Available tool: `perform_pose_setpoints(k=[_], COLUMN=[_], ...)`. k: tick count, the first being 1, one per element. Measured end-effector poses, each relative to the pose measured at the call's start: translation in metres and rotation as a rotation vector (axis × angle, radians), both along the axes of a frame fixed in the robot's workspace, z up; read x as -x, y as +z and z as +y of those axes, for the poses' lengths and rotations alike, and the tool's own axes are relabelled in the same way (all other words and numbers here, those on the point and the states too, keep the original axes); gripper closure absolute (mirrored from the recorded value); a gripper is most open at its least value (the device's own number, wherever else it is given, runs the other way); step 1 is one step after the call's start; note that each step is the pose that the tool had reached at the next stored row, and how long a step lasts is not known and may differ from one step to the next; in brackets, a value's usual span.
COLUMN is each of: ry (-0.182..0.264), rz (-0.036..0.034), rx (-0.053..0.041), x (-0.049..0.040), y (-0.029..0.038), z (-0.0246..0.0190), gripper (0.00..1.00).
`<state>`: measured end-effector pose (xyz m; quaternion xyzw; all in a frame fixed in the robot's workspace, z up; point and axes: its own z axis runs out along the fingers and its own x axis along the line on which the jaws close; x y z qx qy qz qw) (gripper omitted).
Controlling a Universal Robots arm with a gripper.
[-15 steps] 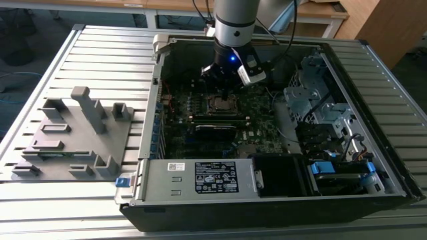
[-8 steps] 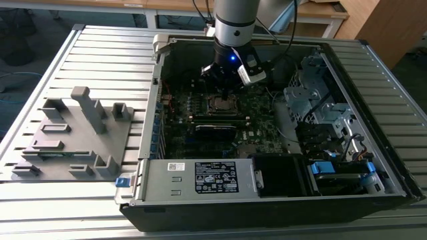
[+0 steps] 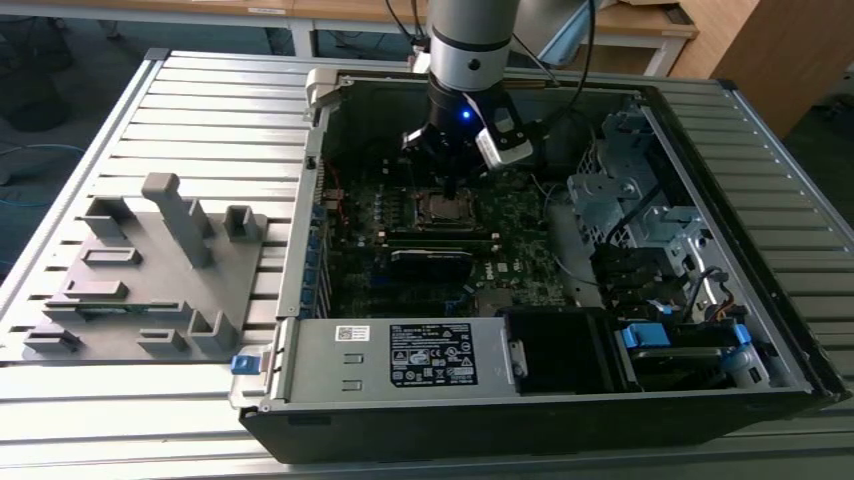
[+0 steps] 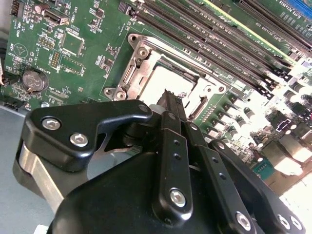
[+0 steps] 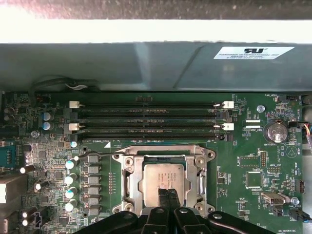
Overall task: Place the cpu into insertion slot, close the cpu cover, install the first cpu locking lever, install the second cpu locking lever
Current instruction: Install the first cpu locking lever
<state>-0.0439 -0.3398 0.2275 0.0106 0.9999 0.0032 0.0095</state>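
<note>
First wrist view: cpu beneath tool

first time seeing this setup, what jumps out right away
The robot arm reaches down into the open computer case on the slatted metal table, its gripper just above the motherboard. In the first wrist view the shut fingertips sit over the edge of the cpu, which lies flat inside the silver cpu cover. A grey moulded fixture lies on the table at the exterior view's left.
</note>
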Motion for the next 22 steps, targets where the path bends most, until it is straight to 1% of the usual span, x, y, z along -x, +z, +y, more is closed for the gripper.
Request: perform_pose_setpoints(k=[8, 11, 15, 22], ry=[0.0, 0.0, 0.0, 0.0], rz=[0.0001, 0.0001, 0.0004, 0.0012], rx=[0.0, 0.0002, 0.0001, 0.0], x=[0.0, 0.0, 0.0, 0.0], y=[0.0003, 0.0016, 0.0057, 0.0172], z=[0.0, -0.0001, 0.0, 0.0], gripper=[0.9, 0.9, 0.9, 0.9])
